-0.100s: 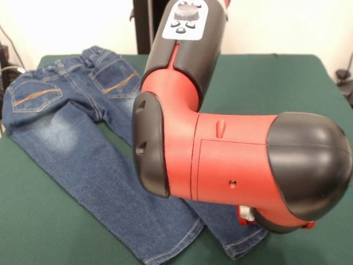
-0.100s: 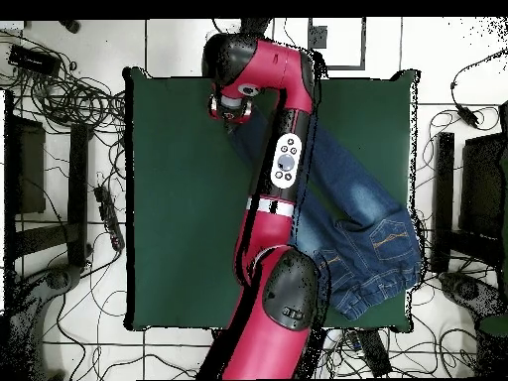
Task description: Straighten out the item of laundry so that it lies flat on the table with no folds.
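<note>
I am working over the jeans, which lie on the green table, with the waistband at one end of the table and the two legs reaching toward the opposite edge. In the front view the arm covers most of the second leg, so I see only its hem coming out below the arm. The first leg looks already rather flat, with its hem near the table edge.

In the overhead view the wrist end is above the far end of the legs, close to the hems. The claw itself is hidden under the wrist, but it is clenched; I cannot tell if it holds the cloth.

I judge the step in hand is to pull or spread the leg ends. To do it well, I would take only the hem of the covered leg, lift it a little, and draw it sideways, away from the other leg. The legs seem to cross or touch near the hems, so I would separate them slowly. Denim is stiff and should slide on the felt, but a pull too strong can drag the whole jeans off the edge.
</note>
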Action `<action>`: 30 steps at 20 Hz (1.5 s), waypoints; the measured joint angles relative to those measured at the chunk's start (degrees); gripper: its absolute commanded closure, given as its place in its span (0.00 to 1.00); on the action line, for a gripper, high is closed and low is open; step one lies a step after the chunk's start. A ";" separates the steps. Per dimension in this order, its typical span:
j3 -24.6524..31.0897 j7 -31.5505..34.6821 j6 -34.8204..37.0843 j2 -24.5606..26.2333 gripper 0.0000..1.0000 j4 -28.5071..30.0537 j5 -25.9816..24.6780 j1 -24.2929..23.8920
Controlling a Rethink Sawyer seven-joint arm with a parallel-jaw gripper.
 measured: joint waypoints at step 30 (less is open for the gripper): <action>-10.72 -0.01 -0.02 -0.24 0.00 2.75 15.66 6.33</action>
